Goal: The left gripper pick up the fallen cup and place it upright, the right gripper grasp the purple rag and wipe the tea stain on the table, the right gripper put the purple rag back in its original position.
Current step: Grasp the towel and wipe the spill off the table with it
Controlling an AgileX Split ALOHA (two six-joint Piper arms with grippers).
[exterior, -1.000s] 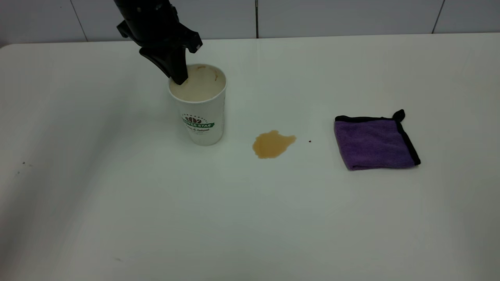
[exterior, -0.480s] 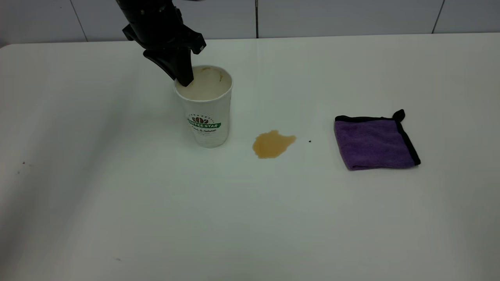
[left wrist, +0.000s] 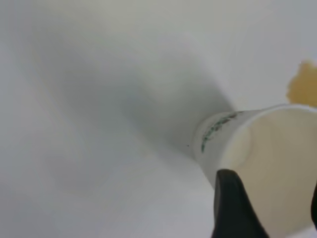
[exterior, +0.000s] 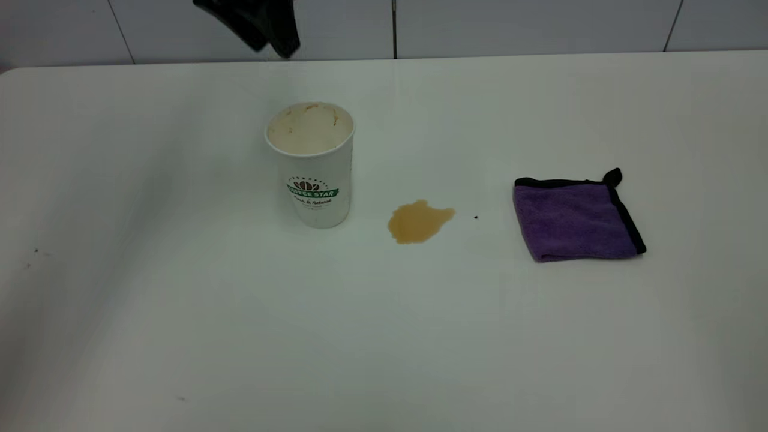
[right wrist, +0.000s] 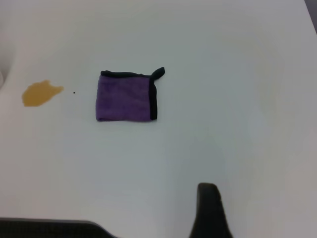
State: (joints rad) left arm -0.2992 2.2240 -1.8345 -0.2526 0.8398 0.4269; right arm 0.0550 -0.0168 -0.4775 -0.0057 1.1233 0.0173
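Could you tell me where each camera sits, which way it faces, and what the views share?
Exterior view: outside the rig, looking down across the table; the left hand shows at the top edge.
Left wrist view: on the left arm, looking down at the upright cup; one dark finger shows.
Right wrist view: on the right arm, high over the purple rag; a finger shows.
Shared: all three show the tea stain.

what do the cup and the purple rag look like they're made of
The cup looks like paper: matte white wall, rolled rim, a printed green logo, brown stains inside. It could have a thin lining; that does not show. The purple rag looks like microfibre or a similar soft plush cloth: fuzzy, non-shiny nap, folded flat, with a stitched black edge binding and a small loop at one corner.
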